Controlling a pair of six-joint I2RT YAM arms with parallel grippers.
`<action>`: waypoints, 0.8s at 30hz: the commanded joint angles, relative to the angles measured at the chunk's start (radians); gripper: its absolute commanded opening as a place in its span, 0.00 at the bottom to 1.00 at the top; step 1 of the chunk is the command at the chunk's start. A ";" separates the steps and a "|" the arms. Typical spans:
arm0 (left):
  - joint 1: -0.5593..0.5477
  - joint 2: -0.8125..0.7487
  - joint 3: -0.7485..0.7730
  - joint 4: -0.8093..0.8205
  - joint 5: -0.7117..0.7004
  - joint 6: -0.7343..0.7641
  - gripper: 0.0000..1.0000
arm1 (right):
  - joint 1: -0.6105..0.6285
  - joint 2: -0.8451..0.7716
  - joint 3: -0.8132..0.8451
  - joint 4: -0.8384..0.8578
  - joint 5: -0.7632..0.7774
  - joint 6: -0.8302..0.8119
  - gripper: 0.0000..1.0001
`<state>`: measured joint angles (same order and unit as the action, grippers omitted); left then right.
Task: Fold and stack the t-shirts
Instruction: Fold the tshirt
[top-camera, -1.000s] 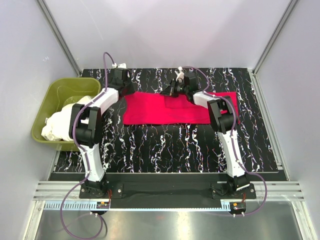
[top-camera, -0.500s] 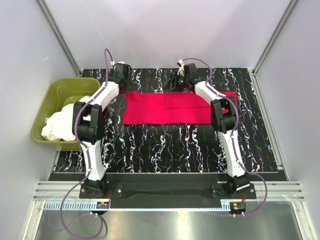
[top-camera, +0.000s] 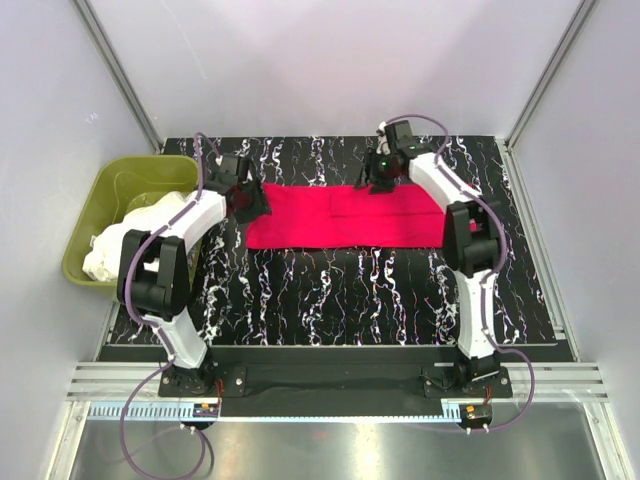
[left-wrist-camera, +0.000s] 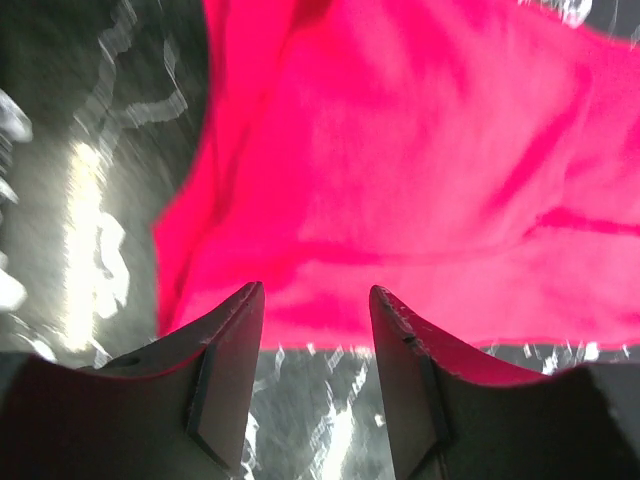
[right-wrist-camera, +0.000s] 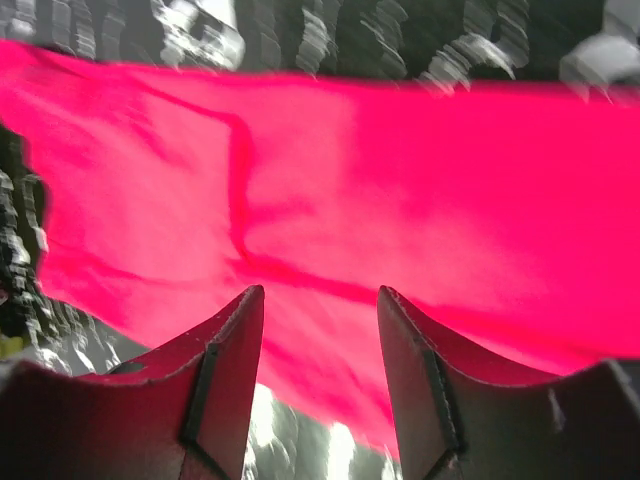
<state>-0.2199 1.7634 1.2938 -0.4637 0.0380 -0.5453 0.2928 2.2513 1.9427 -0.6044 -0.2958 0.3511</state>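
We list one red t-shirt (top-camera: 340, 215), a folded strip flat on the bench (top-camera: 330, 290); white t-shirts (top-camera: 125, 245) in the green tub (top-camera: 100, 190). Left tool (left-wrist-camera: 315, 295) at the strip's left end, right tool (right-wrist-camera: 320, 295) at its far edge, both with jaws parted, empty.

We see a black, white-veined surface (top-camera: 330, 290); a crimson t-shirt (top-camera: 340, 215) lies as a long band across its far half.

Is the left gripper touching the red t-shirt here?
Cannot tell. In the left wrist view the open left gripper frames the red t-shirt between its fingertips, but blur hides any contact or gap; the top view is too small.
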 joint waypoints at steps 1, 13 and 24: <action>-0.016 -0.051 -0.040 0.050 0.109 -0.074 0.51 | -0.052 -0.137 -0.085 -0.127 0.096 -0.029 0.57; 0.004 0.142 0.019 0.024 0.143 -0.176 0.49 | -0.247 -0.265 -0.338 -0.190 0.211 -0.081 0.55; 0.047 0.242 0.050 -0.007 0.143 -0.159 0.48 | -0.422 -0.239 -0.537 -0.061 0.274 -0.011 0.19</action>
<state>-0.1837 1.9739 1.3273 -0.4622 0.1860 -0.7155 -0.0860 2.0468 1.4628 -0.7120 -0.0856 0.3248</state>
